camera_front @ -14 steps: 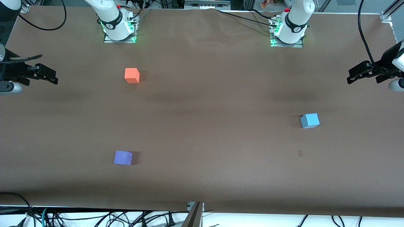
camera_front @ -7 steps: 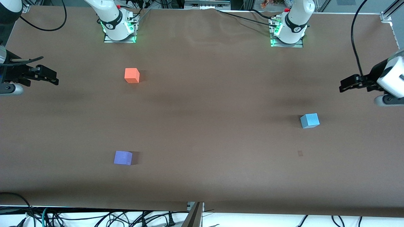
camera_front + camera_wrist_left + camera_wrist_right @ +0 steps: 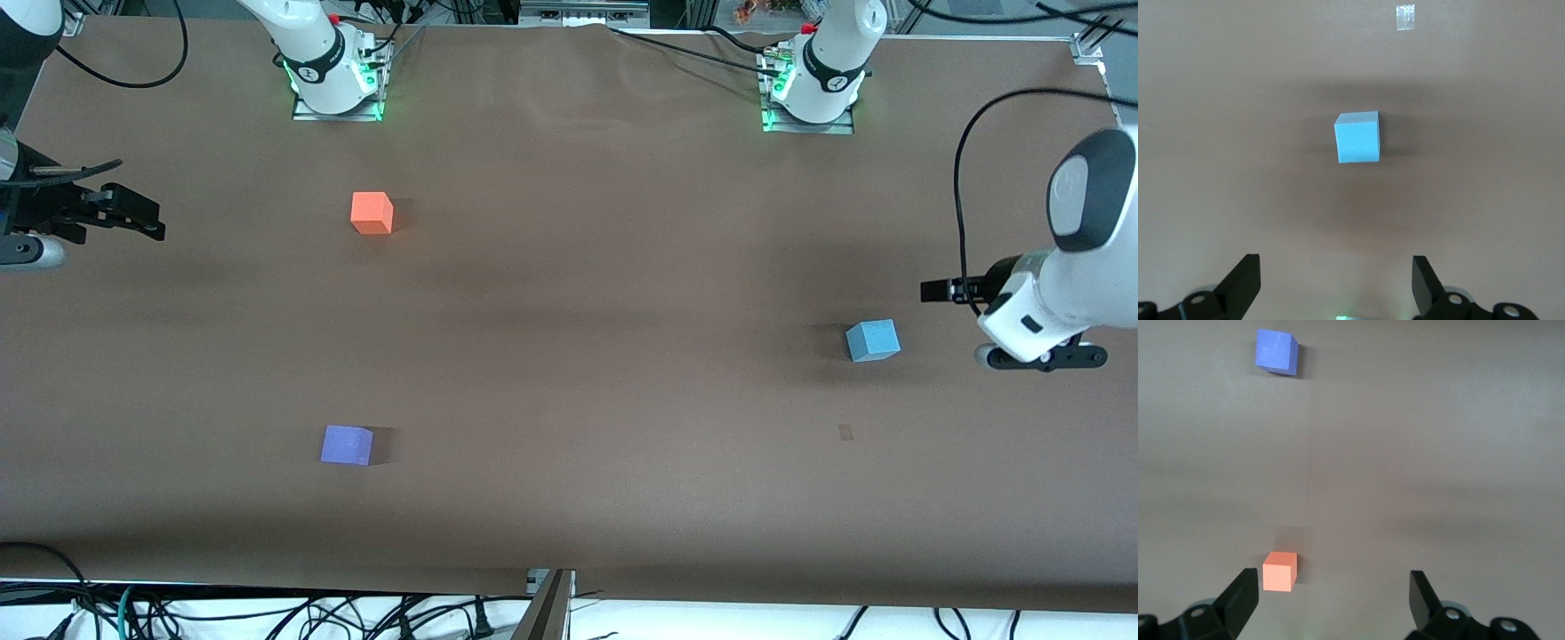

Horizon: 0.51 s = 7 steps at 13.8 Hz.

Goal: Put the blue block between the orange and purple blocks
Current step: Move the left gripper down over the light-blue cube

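Note:
The blue block point(image 3: 872, 340) lies on the brown table toward the left arm's end. The orange block point(image 3: 372, 213) and the purple block point(image 3: 346, 444) lie toward the right arm's end, the purple one nearer to the front camera. My left gripper point(image 3: 933, 291) is open and empty, over the table beside the blue block and apart from it. The left wrist view shows the blue block point(image 3: 1358, 137) ahead of the open left gripper point(image 3: 1335, 277). My right gripper point(image 3: 158, 222) is open and empty at the right arm's end of the table. The right wrist view shows its open jaws point(image 3: 1331, 593), the orange block point(image 3: 1280, 571) and the purple block point(image 3: 1277, 351).
A small piece of clear tape point(image 3: 845, 433) is stuck on the table nearer to the front camera than the blue block; it also shows in the left wrist view point(image 3: 1405, 17). The two arm bases point(image 3: 333, 71) point(image 3: 813, 84) stand along the table's edge. Cables hang below the front edge.
My left arm has swung in over the table, bringing its gripper nearer to the blue block. The right arm has hardly moved. The three blocks have not moved.

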Motion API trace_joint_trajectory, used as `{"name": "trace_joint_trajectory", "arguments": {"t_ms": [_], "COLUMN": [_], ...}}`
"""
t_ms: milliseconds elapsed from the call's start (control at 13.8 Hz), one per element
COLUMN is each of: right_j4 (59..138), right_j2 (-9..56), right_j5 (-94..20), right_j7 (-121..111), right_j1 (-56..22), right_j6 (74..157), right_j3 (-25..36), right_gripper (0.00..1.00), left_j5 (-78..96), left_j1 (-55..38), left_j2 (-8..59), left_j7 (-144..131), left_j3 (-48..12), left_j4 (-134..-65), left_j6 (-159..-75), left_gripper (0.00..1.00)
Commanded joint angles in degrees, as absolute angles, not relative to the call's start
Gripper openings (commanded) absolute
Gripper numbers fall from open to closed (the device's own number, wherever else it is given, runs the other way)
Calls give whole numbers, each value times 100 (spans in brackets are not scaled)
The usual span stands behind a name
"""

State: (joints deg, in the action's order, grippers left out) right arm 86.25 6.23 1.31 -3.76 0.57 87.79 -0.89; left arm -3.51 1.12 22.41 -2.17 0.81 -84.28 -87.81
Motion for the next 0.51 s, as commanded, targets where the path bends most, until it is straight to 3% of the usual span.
{"name": "trace_joint_trajectory", "arguments": {"t_ms": [0,72,217,434], "right_j4": [8517,8517,8517,8517], "right_j2": [659,668,668,668], "right_j5": [97,105,105,105], "right_j7": [-396,-396,-396,-387], "right_j1": [79,79,79,79], "right_j6": [8771,8789,8798,8798], "right_j3": [-88,-88,-88,-88], "right_gripper": [100,100,100,100], "left_j5": [-150,-115,200,580], "left_j1": [368,447,492,431], "left_j2": [1952,1934,2003,2214], "left_j7": [17,113,141,141], "left_j3": [62,53,44,18], "left_j4": [-9837,-10531,-11230,-11311], "left_j6": [-10379,-11311,-12432,-12760], "left_gripper": [100,100,100,100]}}
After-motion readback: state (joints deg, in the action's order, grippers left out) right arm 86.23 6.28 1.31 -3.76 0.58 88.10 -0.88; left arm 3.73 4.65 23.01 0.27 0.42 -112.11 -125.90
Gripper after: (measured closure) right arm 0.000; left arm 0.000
